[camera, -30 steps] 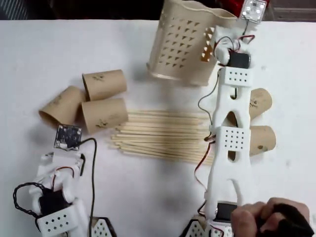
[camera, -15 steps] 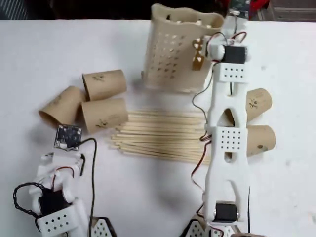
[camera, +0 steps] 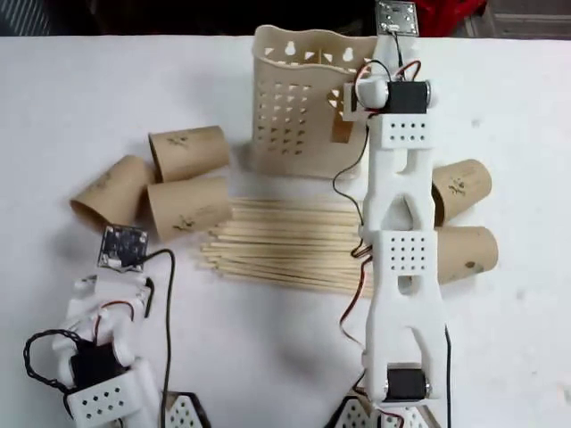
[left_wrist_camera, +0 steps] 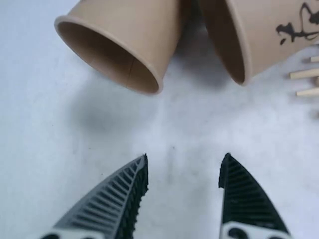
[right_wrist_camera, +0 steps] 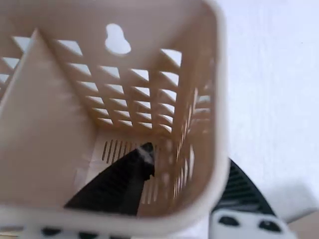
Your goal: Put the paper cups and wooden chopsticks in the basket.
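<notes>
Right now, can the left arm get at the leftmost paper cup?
Probably yes. The left gripper is open, and only bare table lies between it and the paper cup lying on its side ahead.

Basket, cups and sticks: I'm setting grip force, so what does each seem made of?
The beige perforated basket looks like moulded plastic, smooth with a slight sheen, its triangle holes clean-edged. The brown paper cups look like matte kraft paper; a side seam and rolled lip show. The pale wooden chopsticks look like bare wood or bamboo, dull and uncoated.
</notes>
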{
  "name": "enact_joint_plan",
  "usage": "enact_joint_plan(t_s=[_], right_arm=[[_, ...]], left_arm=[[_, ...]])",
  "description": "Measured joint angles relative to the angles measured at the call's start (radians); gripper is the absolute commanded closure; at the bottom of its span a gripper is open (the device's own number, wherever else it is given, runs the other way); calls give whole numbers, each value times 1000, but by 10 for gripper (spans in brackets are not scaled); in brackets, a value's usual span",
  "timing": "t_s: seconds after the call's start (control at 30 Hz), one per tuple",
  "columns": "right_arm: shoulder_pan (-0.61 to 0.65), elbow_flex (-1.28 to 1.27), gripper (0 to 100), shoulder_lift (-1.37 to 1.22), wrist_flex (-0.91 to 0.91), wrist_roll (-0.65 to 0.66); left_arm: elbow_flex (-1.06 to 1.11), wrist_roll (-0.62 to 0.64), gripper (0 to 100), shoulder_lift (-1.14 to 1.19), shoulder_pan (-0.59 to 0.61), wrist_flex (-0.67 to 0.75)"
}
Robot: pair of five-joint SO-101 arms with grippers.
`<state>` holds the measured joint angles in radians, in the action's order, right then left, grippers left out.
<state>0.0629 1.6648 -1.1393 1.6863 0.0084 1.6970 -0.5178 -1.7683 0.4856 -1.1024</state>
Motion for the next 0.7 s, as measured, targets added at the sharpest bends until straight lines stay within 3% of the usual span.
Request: enact_joint_plan(t_s=[0.7], right_arm=[[3,-143,833,52,34,81]], left_arm=[[0,0,762,0,0,0]])
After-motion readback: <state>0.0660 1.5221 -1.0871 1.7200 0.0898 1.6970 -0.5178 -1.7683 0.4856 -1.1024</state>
